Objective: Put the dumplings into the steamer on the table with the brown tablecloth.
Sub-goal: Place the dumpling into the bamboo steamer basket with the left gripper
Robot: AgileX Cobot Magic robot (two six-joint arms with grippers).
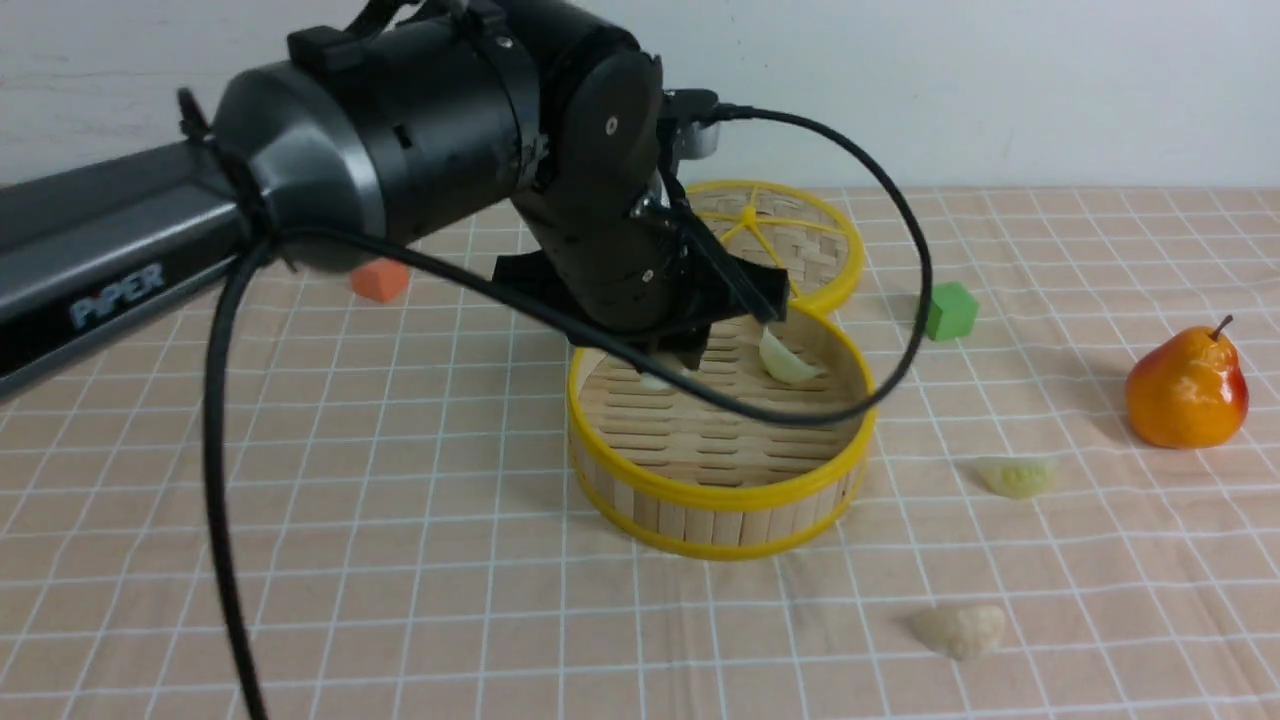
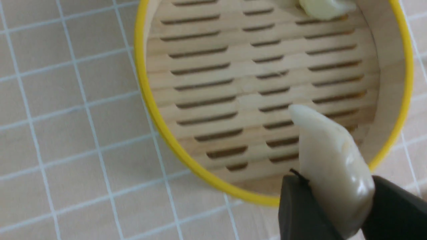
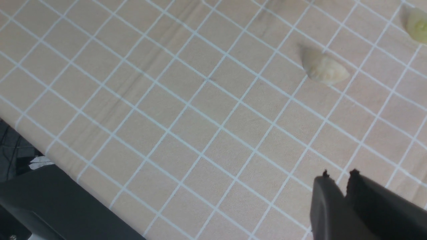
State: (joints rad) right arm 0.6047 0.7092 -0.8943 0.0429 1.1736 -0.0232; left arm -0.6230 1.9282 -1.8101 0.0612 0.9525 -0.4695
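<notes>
Front view: left arm (image 1: 430,130) low over steamer (image 1: 700,490), cream dumpling (image 2: 330,166) between fingers (image 2: 300,213).

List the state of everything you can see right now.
Left pincer: shut on white dumpling, over steamer.
Steamer: uncovered, second dumpling inside.
Lid: off, flat behind steamer.
Right pincer: partly open, empty.
Green dumpling: loose on tablecloth.
Cream dumpling: loose on tablecloth.

Plain white wall (image 1: 1000,80) behind a cloth-covered table (image 1: 400,560).
The wall runs along the table's far edge; the light is soft and even.
</notes>
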